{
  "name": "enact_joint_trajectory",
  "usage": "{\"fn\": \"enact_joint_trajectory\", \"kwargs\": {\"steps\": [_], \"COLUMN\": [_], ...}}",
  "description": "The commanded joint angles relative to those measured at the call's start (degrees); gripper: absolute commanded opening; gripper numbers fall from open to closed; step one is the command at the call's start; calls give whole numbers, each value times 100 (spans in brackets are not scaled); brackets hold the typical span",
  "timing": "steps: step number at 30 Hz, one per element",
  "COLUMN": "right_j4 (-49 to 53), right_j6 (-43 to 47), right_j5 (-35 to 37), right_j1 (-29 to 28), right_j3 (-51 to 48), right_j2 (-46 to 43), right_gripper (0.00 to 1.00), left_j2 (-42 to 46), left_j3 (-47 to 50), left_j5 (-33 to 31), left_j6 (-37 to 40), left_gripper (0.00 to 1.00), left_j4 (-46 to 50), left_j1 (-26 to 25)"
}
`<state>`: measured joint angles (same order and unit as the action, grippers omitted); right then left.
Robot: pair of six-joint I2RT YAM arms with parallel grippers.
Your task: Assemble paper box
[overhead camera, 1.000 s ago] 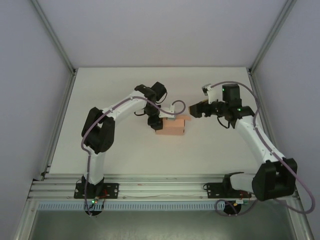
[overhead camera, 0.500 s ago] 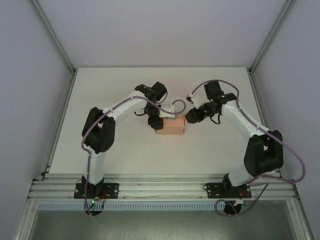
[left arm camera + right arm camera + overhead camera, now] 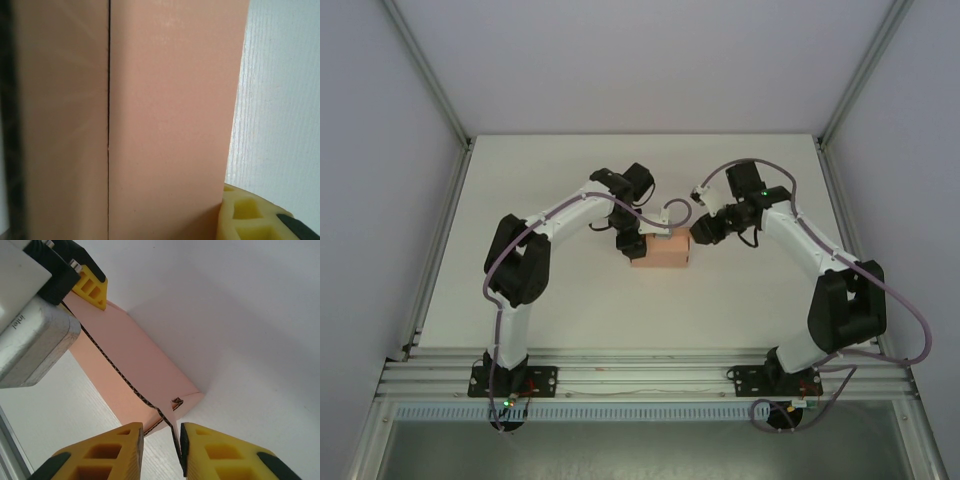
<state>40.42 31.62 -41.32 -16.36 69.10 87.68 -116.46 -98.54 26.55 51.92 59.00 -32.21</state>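
Mid-counter point(image 3: 570, 300), lying flat with its long side across: the salmon box point(image 3: 662, 254), folded into a block, set between the two arms. At its left end, left jaws clenched on it, coming in from the far side. At its right end, right jaws just off the short face, astride a card edge that sticks out

From the left wrist, very close: pink card wall from top to bottom, with a thin dark seam point(image 3: 108, 100) running straight down it. Left pad point(image 3: 247, 217), yellow, pressed to the card at lower right; a dark strip hugging the opposite side along the left edge. White counter beyond, to the right

From the right wrist: box stretching from lower centre away to upper left, upper face smooth, a raw corrugated edge point(image 3: 117, 370) along the near side, a small slot point(image 3: 176, 401) by the near corner. Right pads point(image 3: 107, 455), yellow, at the bottom, close together with only a narrow gap. Card edge standing in that gap, just beside the right-hand pad. Not yet pinched, merely straddled. At the far end, left pad on the box's top corner, beside a grey housing point(image 3: 35, 340) marked "intel"
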Motion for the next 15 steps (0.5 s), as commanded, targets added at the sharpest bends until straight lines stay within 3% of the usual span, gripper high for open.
{"fn": "enact_joint_trajectory", "kwargs": {"steps": [1,9,12,15], "right_j4": [-138,-290,-1051,-2324], "right_j6": [-14,-392,-1278,-2441], "right_j5": [-55,-131,512,1589], "right_j1": [-55,-133,-433,-874], "right_j3": [60,-74,-450,-1085], "right_j2": [-10,-30,-228,-550], "right_gripper": [23,2,0,0], "left_j2": [-142,-104,-30,29], "left_j3": [-62,-59,38,140], "left_j5": [-119,-202,-209,-135], "left_j6": [-51,-394,-731,-991], "left_gripper": [29,27,27,27], "left_j4": [21,-346,-731,-1066], "left_j1": [46,44,49,49]}}
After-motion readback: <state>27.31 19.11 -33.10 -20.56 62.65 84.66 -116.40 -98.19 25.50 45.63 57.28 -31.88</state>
